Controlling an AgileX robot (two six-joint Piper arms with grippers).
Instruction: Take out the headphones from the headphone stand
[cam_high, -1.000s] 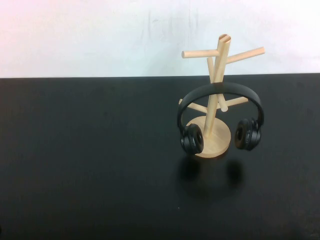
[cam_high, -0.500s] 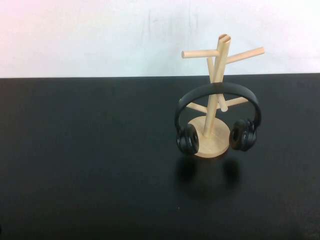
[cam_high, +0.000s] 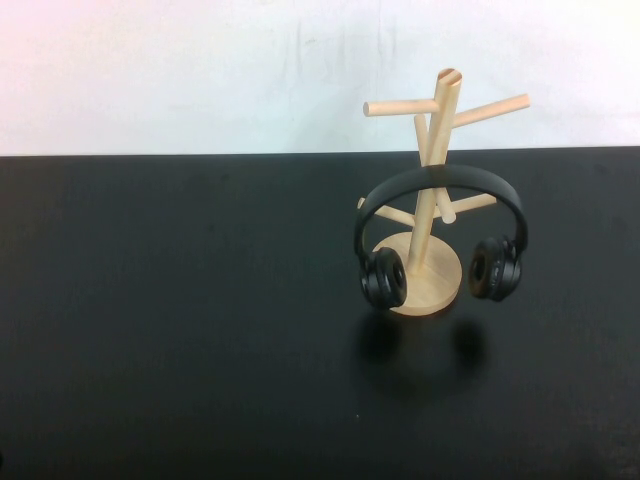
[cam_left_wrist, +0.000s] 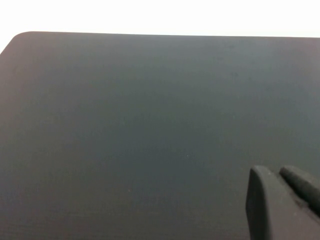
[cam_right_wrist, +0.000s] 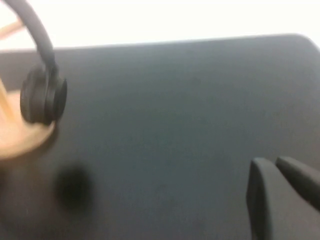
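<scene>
The black headphones (cam_high: 440, 176) hang by their headband on the light wooden stand (cam_high: 432, 150), right of the table's middle in the high view. One earcup hangs on each side of the stand's round base (cam_high: 428, 288). Neither arm shows in the high view. In the right wrist view one earcup (cam_right_wrist: 43, 97) and the edge of the base (cam_right_wrist: 20, 137) show, well away from my right gripper (cam_right_wrist: 272, 164), which is shut and empty. My left gripper (cam_left_wrist: 275, 172) is shut and empty over bare table; the headphones are out of its view.
The black table (cam_high: 180, 320) ends at a white wall behind the stand. Its rounded far corners show in the left wrist view (cam_left_wrist: 20, 37) and the right wrist view (cam_right_wrist: 300, 37).
The headphones swung a little to the left on the stand half a second ago and now hang back where they were. Neither gripper has entered the high view.
</scene>
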